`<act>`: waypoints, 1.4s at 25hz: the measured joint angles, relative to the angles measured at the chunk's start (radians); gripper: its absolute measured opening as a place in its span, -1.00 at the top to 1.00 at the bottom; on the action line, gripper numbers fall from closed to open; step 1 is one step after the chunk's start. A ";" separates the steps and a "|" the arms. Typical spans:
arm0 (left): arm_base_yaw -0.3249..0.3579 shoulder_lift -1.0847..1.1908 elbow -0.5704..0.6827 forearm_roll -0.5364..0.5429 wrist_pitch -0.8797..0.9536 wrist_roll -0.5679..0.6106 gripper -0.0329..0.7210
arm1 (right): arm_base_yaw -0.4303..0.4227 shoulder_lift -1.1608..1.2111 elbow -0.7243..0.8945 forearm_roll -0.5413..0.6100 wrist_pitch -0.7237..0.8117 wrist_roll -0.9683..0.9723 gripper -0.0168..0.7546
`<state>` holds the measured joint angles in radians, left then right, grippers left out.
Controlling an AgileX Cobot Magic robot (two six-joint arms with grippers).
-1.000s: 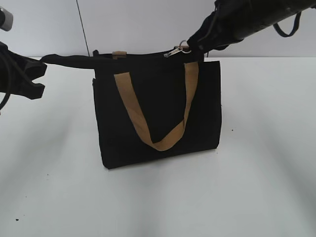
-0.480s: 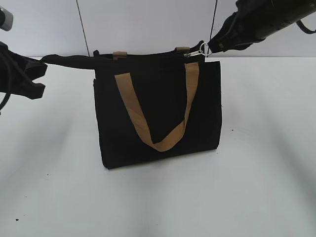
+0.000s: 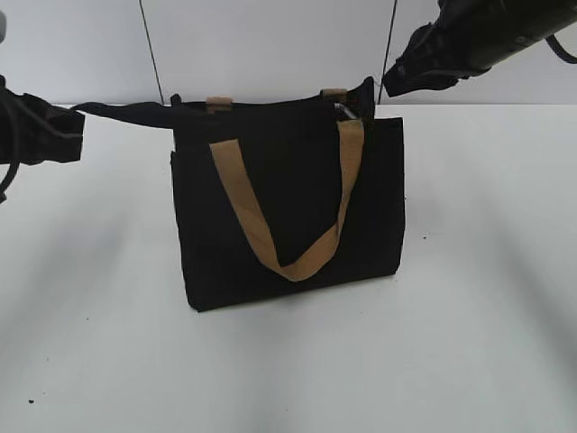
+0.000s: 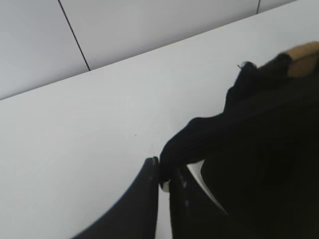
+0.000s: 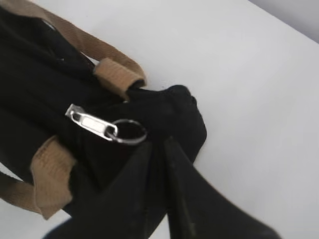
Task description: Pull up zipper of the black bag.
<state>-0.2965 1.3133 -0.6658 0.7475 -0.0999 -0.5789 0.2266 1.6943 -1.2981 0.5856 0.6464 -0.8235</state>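
Note:
The black bag (image 3: 288, 207) stands upright on the white table, its tan handle (image 3: 270, 244) hanging down the front. The zipper line (image 3: 270, 104) runs along its top edge. The silver pull with its ring (image 3: 347, 110) lies free at the top right corner; in the right wrist view it (image 5: 107, 128) rests on the black fabric just beyond my fingertips. My right gripper (image 3: 397, 77) (image 5: 157, 144) hangs slightly open and empty above and to the right of that corner. My left gripper (image 3: 79, 115) (image 4: 162, 169) is shut on the bag's black end tab, stretched out to the left.
The white table (image 3: 469, 316) extends around the bag on all sides. A pale wall with dark vertical seams (image 3: 149, 45) stands behind the table's far edge.
My right gripper drew the pull to the right along the top edge, then let it go and stayed just right of the corner. The pull dropped onto the corner. The left gripper kept its hold.

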 joint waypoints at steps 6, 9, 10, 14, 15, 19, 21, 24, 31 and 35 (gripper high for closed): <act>-0.015 -0.038 0.000 -0.144 0.106 -0.001 -0.09 | 0.000 -0.036 0.000 0.009 0.040 0.096 -0.10; -0.057 -0.091 0.000 -0.198 0.224 -0.001 -0.22 | 0.000 -0.071 0.000 0.009 0.086 0.151 -0.28; -0.072 -0.108 0.000 -0.220 0.266 -0.001 -0.23 | 0.000 -0.082 0.000 0.009 0.103 0.175 -0.30; -0.166 -0.192 0.000 -0.295 0.429 -0.001 -0.24 | 0.000 -0.112 0.000 0.008 0.207 0.240 -0.32; -0.193 -0.214 0.000 -0.306 0.463 -0.001 -0.24 | 0.000 -0.117 0.000 0.006 0.237 0.245 -0.33; -0.286 -0.306 0.000 -0.352 0.605 -0.001 -0.24 | 0.000 -0.138 0.000 -0.003 0.360 0.285 -0.32; -0.322 -0.358 0.000 -0.372 0.671 0.008 -0.24 | 0.000 -0.157 0.000 -0.009 0.422 0.299 -0.32; -0.364 -0.458 0.000 -0.389 0.766 0.051 -0.18 | 0.000 -0.208 0.019 -0.010 0.470 0.314 -0.32; -0.382 -0.755 0.000 -0.492 1.025 0.195 -0.01 | 0.000 -0.468 0.279 -0.011 0.484 0.362 -0.32; -0.382 -0.887 0.000 -0.549 1.160 0.256 0.00 | 0.000 -0.659 0.427 -0.011 0.482 0.394 -0.32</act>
<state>-0.6790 0.4264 -0.6658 0.1982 1.0601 -0.3229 0.2267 1.0354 -0.8715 0.5744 1.1281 -0.4298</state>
